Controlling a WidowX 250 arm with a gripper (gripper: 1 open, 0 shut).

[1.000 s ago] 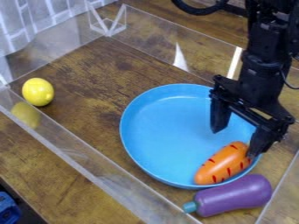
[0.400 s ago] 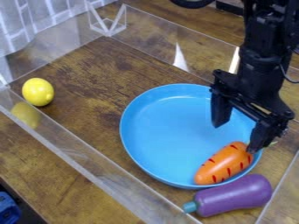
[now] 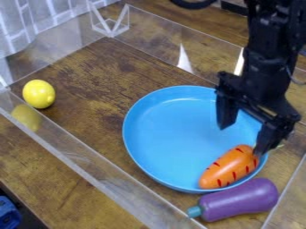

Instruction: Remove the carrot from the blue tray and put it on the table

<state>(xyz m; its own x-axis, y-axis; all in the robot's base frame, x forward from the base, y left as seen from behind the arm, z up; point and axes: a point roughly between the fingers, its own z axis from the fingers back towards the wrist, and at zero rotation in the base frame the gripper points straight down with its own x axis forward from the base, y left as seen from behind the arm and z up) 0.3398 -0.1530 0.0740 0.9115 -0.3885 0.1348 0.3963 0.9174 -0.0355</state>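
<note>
The orange carrot (image 3: 228, 167) lies at the front right inside the blue tray (image 3: 167, 134), its green top pointing toward the right rim. My black gripper (image 3: 248, 130) hangs open just above and behind the carrot, one finger over the tray's bare floor and the other near the carrot's leafy end. Nothing is between the fingers. The tray rests on the dark wooden table (image 3: 107, 80).
A purple eggplant (image 3: 234, 200) lies on the wood right in front of the tray, close to the carrot. A yellow lemon (image 3: 38, 93) sits at the left by the clear acrylic wall (image 3: 72, 143). More acrylic walls stand at the back.
The gripper has risen slightly over the tray. The carrot, eggplant and lemon have not moved.
</note>
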